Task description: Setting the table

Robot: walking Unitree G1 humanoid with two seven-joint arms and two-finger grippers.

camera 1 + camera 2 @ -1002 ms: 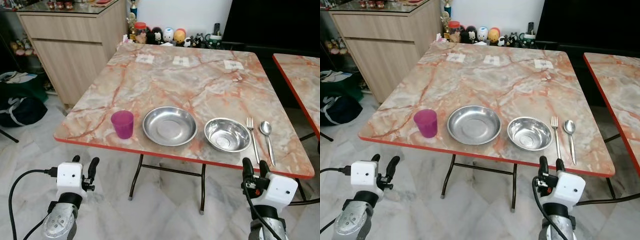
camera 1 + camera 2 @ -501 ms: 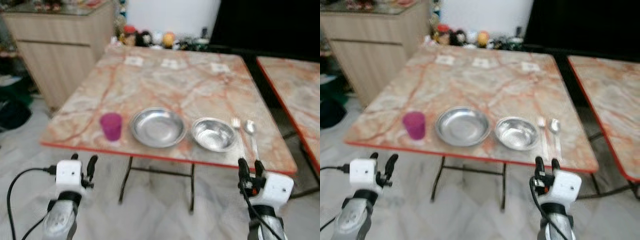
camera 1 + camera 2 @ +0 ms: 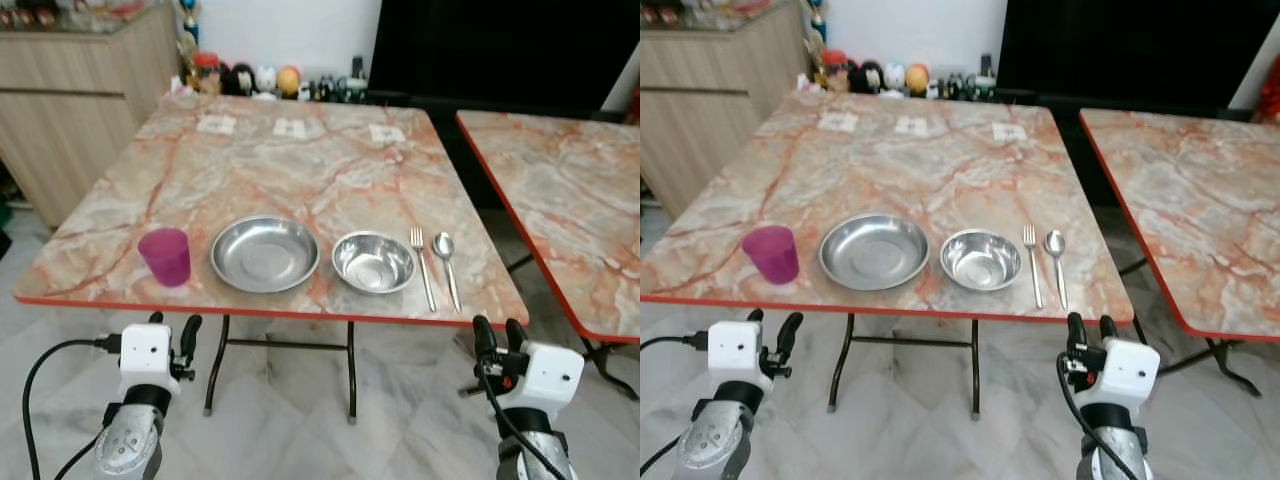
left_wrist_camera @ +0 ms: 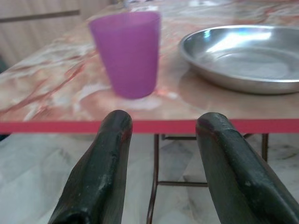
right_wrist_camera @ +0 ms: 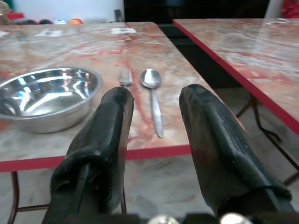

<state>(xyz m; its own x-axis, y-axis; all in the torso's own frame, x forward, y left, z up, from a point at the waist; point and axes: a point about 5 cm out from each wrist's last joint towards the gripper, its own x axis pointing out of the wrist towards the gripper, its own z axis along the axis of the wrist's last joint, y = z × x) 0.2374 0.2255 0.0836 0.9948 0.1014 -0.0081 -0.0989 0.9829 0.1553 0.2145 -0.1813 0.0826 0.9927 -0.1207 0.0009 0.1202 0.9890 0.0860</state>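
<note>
A marble table (image 3: 300,160) with a red rim carries a row near its front edge: purple cup (image 3: 165,256), steel plate (image 3: 265,254), steel bowl (image 3: 373,262), fork (image 3: 423,266) and spoon (image 3: 447,265). My left gripper (image 3: 172,330) is held open in front of the table's front edge, facing the cup (image 4: 126,53) and the plate (image 4: 243,56). My right gripper (image 3: 490,335) is open too, in front of the table's right corner, with the bowl (image 5: 44,95), fork (image 5: 124,77) and spoon (image 5: 153,100) beyond its fingers. Neither holds anything.
A second marble table (image 3: 560,180) stands to the right across a narrow gap. A wooden cabinet (image 3: 70,100) is at the left. Small figurines (image 3: 265,78) and three paper cards (image 3: 290,127) line the far side. Metal table legs (image 3: 350,370) rise from the tiled floor.
The whole picture has shifted: the camera turned right, bringing more of the second table into view. The tableware keeps its place, but both open grippers have moved with the camera.
</note>
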